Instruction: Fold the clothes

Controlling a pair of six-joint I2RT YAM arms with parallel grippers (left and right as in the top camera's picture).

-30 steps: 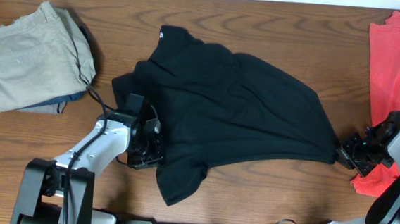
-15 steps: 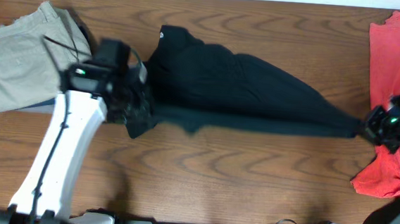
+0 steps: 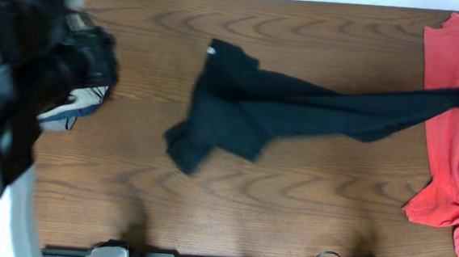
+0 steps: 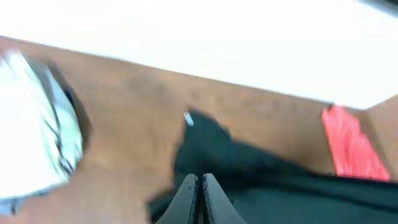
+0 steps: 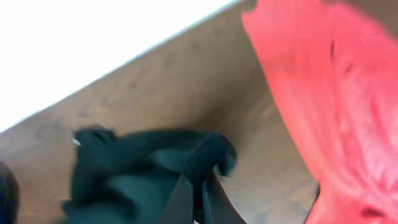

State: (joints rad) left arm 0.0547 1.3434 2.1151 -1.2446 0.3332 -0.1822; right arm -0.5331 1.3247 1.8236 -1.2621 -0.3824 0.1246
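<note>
The right claw (image 5: 198, 186) clamps the large black fabric shirt (image 3: 296, 109); the left claw (image 4: 200, 183) is closed, seemingly empty. I'd grab the slack end and spread it flat.

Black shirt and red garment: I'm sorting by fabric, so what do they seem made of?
Black shirt: soft, thin knit, probably cotton jersey, matte; it is drawn out into a narrow band and bunches in limp folds. Red garment: also soft cloth, matte, perhaps a similar knit; it lies in loose wrinkles with a twisted lower end. Exact fibre cannot be told.
</note>
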